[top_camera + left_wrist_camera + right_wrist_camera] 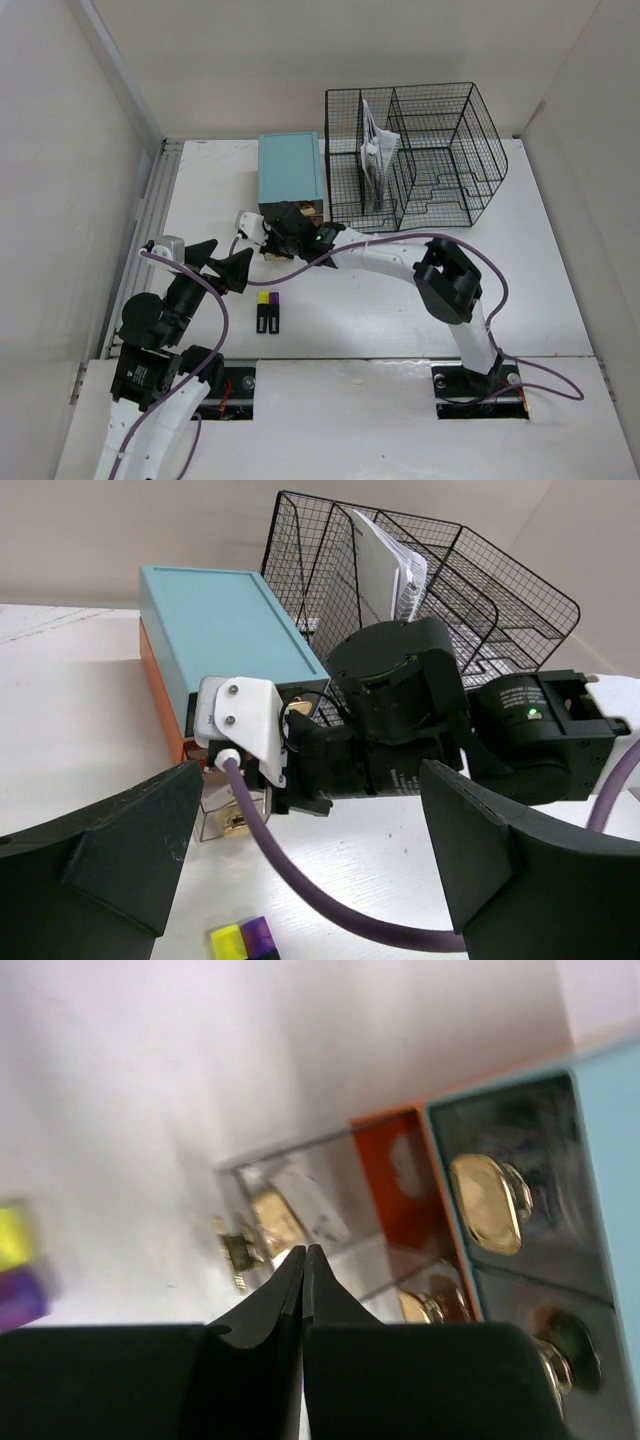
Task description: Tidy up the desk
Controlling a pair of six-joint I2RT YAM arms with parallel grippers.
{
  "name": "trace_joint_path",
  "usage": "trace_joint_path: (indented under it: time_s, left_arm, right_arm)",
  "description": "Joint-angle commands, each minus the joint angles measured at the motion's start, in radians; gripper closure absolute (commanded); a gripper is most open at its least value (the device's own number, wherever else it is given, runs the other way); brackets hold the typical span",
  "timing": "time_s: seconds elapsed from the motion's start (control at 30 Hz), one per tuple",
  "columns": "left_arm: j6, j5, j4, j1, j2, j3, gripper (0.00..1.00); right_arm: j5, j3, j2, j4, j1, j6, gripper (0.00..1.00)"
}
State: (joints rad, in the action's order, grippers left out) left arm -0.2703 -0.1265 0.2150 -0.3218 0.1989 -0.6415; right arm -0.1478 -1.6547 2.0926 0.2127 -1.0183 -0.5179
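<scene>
White and matte, the counter (400, 300) spreads out under everything, with a grey rail (150, 230) running along its edge to the left of the drawer box (290, 170). That box (teal on top, orange down its side) stands toward the far part of the counter. A black wire rack (430, 150) sits just beside the box on its right, with papers (373, 155) standing upright in one of its left compartments.

At the near face of the box, a clear drawer (290, 1210) sticks out at the bottom level, with a brass knob (245, 1250) on its front. More brass knobs (485, 1203) show on the closed drawers above it.

The right pincer (303, 1252) hangs just in front of that clear drawer. Its fingers are pressed together, with nothing visible between them.

The left pincer (220, 260) hovers nearer than the box and to its left, its fingers spread wide apart and empty.

Two small dark pieces, one yellow-capped (263, 298) and one purple-capped (275, 298), lie side by side on the counter nearer than the box.
</scene>
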Motion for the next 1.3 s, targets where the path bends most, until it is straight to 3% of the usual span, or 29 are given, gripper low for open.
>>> trace_joint_path:
  time_s: [0.0, 0.13, 0.23, 0.4, 0.73, 0.97, 1.27]
  left_arm:
    - [0.005, -0.002, -0.034, -0.006, -0.01, -0.007, 0.12]
    - [0.005, -0.002, -0.034, -0.006, -0.01, -0.007, 0.12]
    - [0.005, -0.002, -0.034, -0.006, -0.01, -0.007, 0.12]
    - [0.005, -0.002, -0.034, -0.006, -0.01, -0.007, 0.12]
    - [0.005, -0.002, -0.034, -0.006, -0.01, -0.007, 0.12]
    - [-0.004, 0.007, -0.034, -0.006, -0.01, -0.007, 0.12]
    - [-0.004, 0.016, -0.034, -0.006, -0.01, -0.007, 0.12]
  right_arm:
    - [0.218, -0.005, -0.086, -0.007, 0.014, 0.019, 1.0]
    - [0.396, -0.005, -0.086, 0.057, 0.05, -0.002, 1.0]
    - [0.598, -0.101, -0.022, 0.234, 0.078, -0.053, 1.0]
    - [0.608, -0.214, 0.096, 0.341, 0.087, -0.062, 1.0]
    - [0.377, -0.252, 0.153, 0.268, 0.096, 0.085, 1.0]
    - [-0.001, -0.22, 0.159, 0.09, 0.096, 0.176, 1.0]
    - [-0.249, -0.229, 0.228, -0.03, 0.096, 0.15, 1.0]
